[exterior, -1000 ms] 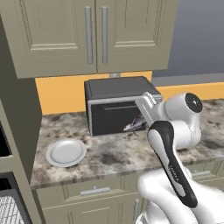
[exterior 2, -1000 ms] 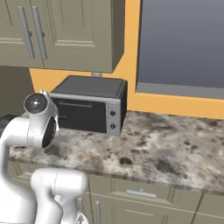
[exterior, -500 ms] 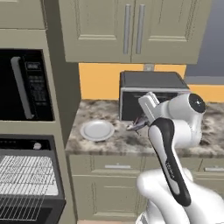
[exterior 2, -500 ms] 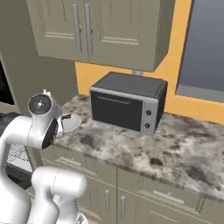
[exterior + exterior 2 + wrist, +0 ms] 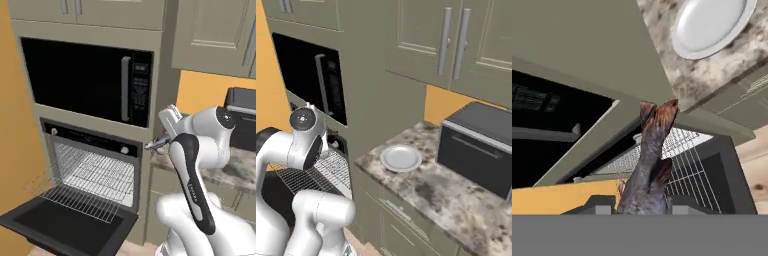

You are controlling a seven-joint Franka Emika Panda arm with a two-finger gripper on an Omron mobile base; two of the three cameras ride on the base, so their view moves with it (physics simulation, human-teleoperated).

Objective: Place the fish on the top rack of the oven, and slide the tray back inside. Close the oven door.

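Left base view has swung off the counter since a moment ago: the oven (image 5: pixel 92 165) now sits lower left, its oven door (image 5: pixel 70 227) dropped flat and the wire top rack (image 5: pixel 77 197) slid halfway out, bare. Right base view: round white plate (image 5: pixel 401 158) on speckled stone counter (image 5: pixel 456 200), boxy toaster oven (image 5: pixel 478 147) at right. Hand view: gripper (image 5: pixel 643 202) pinched on the grey fish (image 5: pixel 647 170), tail up at centre.

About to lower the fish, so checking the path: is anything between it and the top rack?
Nothing visible blocks it. The gripper holds the fish; the oven door hangs open and the top rack is pulled out bare over it.
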